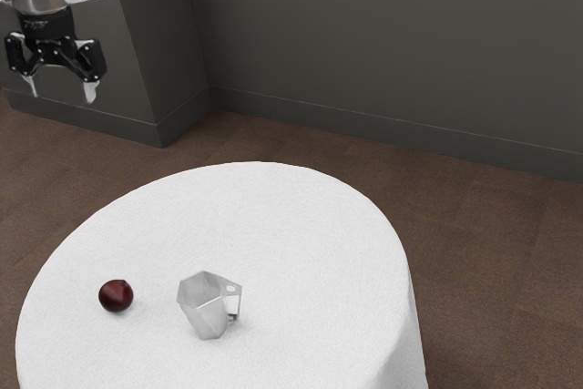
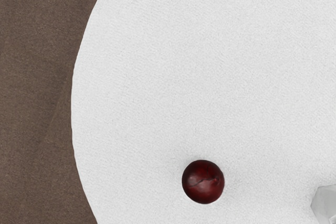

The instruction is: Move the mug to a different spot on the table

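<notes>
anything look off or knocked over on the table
Nothing stands out. The mug seems to stand on its base on the white table, handle toward the exterior view's right, with no spill around it. The dark red fruit lies beside it, apart. The gripper hangs high above, jaws open.

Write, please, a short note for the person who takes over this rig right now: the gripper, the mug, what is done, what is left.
Gripper: open, holding nothing, high above the table, at the exterior view's upper left.
Mug: sits on the white table near its middle, handle toward the exterior view's right.
Dark red ball: on the mug's exterior-view left, apart from it.
Done: nothing; the mug is not yet grasped.
Left: come down, grasp the mug, lift it, and set it on another bare spot, probably away from the ball.
</notes>
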Tool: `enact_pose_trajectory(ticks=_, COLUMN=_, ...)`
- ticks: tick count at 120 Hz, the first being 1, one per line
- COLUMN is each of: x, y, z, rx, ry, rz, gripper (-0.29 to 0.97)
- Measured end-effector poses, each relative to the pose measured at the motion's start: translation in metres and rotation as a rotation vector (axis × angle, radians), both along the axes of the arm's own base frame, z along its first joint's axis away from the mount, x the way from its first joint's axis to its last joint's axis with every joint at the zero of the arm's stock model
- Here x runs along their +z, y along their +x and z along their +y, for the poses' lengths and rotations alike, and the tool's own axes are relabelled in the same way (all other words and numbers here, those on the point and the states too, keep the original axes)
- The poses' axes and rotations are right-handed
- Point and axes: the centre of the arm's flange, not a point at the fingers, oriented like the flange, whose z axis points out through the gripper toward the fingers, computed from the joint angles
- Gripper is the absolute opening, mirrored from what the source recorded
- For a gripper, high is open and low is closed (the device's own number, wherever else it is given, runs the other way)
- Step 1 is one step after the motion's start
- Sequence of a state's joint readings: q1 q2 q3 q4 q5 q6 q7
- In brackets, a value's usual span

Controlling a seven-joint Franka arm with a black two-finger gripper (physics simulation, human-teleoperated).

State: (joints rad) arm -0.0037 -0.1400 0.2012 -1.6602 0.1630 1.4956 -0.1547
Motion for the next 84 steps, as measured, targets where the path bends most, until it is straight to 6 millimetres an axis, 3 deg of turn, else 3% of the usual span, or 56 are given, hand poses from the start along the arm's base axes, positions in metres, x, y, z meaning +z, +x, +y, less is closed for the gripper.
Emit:
enact_pose_trajectory(ticks=25, x=-0.004, y=0.011, z=-0.022, rx=-0.034, ry=-0.005, rz=-0.032, gripper=0.68)
enact_pose_trajectory(ticks=32, x=-0.005, y=0.016, z=-0.038, rx=-0.064, ry=-0.008, rz=-0.042, gripper=0.68)
enact_pose_trajectory(ticks=40, x=-0.025, y=0.025, z=-0.069, rx=-0.082, ry=-0.026, rz=-0.047, gripper=0.68)
enact_pose_trajectory(ticks=55, x=-0.082, y=0.033, z=-0.170, rx=-0.057, ry=-0.050, rz=-0.039, gripper=0.68)
enact_pose_trajectory(ticks=61, x=-0.103, y=0.030, z=-0.200, rx=-0.013, ry=-0.054, rz=-0.043, gripper=0.68)
enact_pose_trajectory(ticks=71, x=-0.136, y=0.024, z=-0.225, rx=0.119, ry=-0.056, rz=-0.057, gripper=0.68)
enact_pose_trajectory(ticks=84, x=-0.165, y=0.025, z=-0.239, rx=0.327, ry=-0.051, rz=-0.081, gripper=0.68)
